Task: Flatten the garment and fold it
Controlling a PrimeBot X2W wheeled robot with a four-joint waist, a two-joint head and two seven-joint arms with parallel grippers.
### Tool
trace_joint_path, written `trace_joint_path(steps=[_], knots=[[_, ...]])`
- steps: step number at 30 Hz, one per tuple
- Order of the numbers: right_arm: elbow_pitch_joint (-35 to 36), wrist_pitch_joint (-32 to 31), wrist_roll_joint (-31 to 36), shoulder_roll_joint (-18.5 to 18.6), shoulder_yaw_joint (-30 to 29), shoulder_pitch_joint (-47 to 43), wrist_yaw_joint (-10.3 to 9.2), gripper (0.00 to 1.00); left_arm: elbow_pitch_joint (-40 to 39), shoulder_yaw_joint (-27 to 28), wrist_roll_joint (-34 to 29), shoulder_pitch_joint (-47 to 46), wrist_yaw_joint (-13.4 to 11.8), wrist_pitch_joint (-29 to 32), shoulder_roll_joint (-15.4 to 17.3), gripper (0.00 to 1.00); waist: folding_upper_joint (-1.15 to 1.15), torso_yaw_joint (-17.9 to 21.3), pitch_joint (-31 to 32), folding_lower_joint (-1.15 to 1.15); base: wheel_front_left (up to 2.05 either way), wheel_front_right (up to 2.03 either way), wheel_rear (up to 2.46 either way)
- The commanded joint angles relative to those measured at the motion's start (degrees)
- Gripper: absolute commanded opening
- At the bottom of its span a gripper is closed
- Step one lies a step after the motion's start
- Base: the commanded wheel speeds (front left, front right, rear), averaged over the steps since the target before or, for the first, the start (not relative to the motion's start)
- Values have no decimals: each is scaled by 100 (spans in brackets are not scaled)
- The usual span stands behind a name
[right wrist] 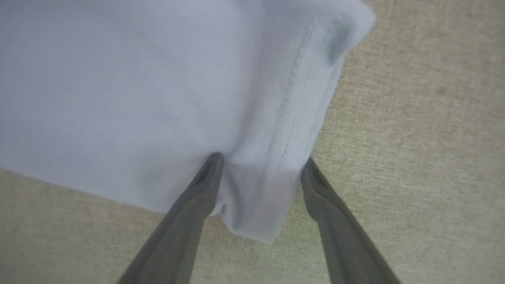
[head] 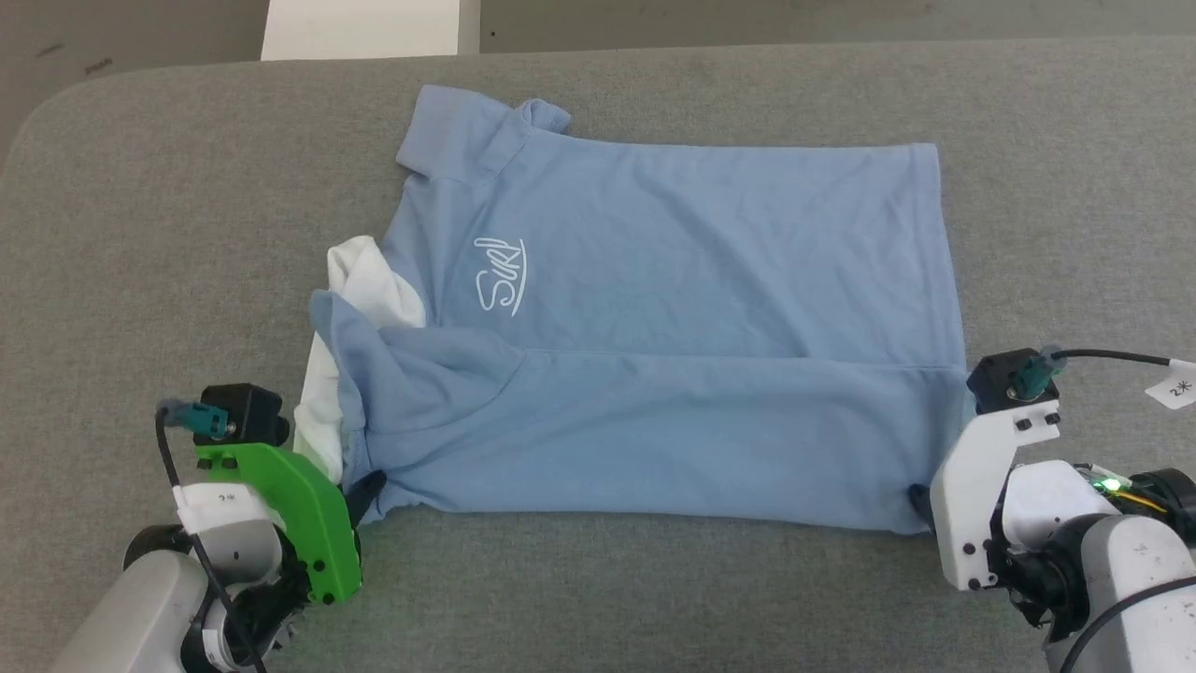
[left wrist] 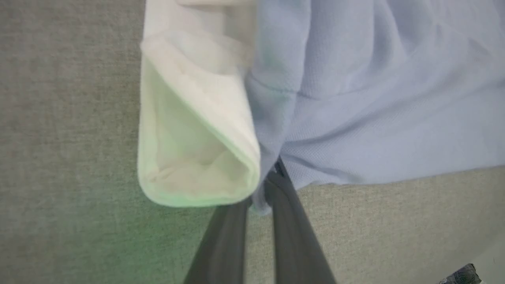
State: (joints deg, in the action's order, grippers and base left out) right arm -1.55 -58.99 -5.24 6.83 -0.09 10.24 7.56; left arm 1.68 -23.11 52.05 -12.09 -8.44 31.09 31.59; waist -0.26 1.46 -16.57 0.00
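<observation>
The light-blue garment (head: 654, 308) lies spread on the grey table, its near long edge folded up over the body, with white script on the chest and white fabric (head: 360, 280) showing at its left end. My left gripper (head: 366, 491) is shut on the garment's near left corner; in the left wrist view its fingers (left wrist: 284, 205) pinch blue cloth (left wrist: 375, 98) beside a white sleeve opening (left wrist: 189, 138). My right gripper (head: 920, 505) stands open at the near right corner. In the right wrist view the hemmed corner (right wrist: 272, 150) lies between the spread fingers (right wrist: 197, 197).
The padded grey table (head: 654, 589) has a rounded far-left corner and bare surface on all sides of the garment. A white box (head: 364, 28) stands beyond the far edge. A cable with a white tag (head: 1173, 388) runs off my right wrist.
</observation>
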Motion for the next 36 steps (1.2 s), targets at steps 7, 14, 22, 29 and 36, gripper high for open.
trace_joint_path(steps=[7,14,22,29,36], knots=[[-154,269,-288,-53,-298,-57,-8,0,149,158,174,116,-3,-139,-45,0,26,-13,259,0,0,0,0],[494,195,-828,411,-589,-364,-8,0,-675,327,404,549,-246,9,102,0,26,-82,1031,0,0,0,0],[680,-52,-1075,569,-756,-1006,-8,0,-1161,256,442,1300,-703,171,175,0,26,-89,1139,0,0,0,0],[221,125,-1006,408,-723,-1354,-8,0,-580,100,712,1538,-636,267,-81,0,26,-87,977,0,0,0,0],[-235,496,-984,349,-619,-1213,-8,100,-65,62,733,1168,-439,358,-91,100,26,-27,939,0,0,0,0]])
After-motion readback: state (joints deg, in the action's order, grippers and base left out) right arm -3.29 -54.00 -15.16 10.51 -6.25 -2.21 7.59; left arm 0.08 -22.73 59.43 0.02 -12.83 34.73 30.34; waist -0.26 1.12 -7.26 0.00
